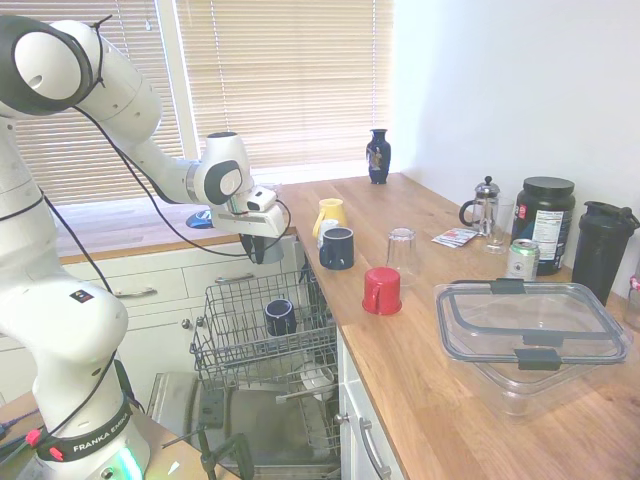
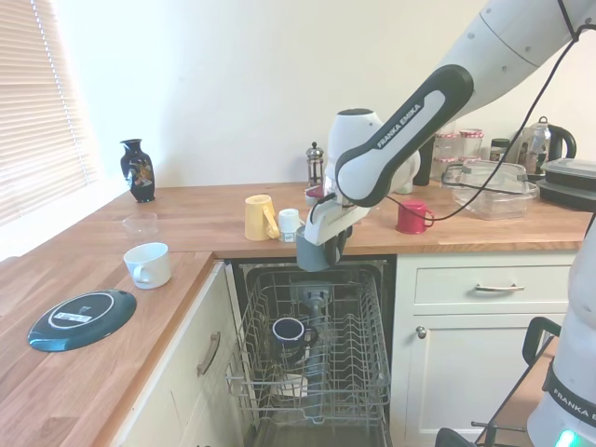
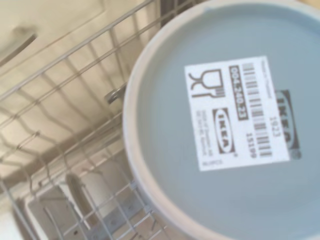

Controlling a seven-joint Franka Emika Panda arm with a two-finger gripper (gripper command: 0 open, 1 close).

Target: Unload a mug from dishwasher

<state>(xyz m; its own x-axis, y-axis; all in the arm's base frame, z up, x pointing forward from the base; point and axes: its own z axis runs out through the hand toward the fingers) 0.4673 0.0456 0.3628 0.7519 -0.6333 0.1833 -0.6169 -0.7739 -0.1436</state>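
My gripper point(image 2: 324, 242) is shut on the grey-blue mug point(image 2: 310, 257), which hangs upside down in the air over the dishwasher's pulled-out upper rack point(image 2: 358, 346), about level with the counter edge. In the first exterior view the mug point(image 1: 266, 250) shows below the gripper point(image 1: 258, 246), above the back of the wire rack point(image 1: 232, 335). The wrist view is filled by the mug's flat base point(image 3: 165, 150) with a white IKEA label. The dishwasher door is down and its rack is out.
A dark navy mug point(image 1: 280, 316) stands in the rack. On the counter beside it are a red cup point(image 1: 382, 291), another navy mug point(image 1: 337, 248), a yellow mug point(image 1: 330, 213), a glass point(image 1: 401, 252) and a clear container point(image 1: 530, 335). A white cup point(image 2: 147, 264) and dark plate point(image 2: 81, 318) lie on the other counter.
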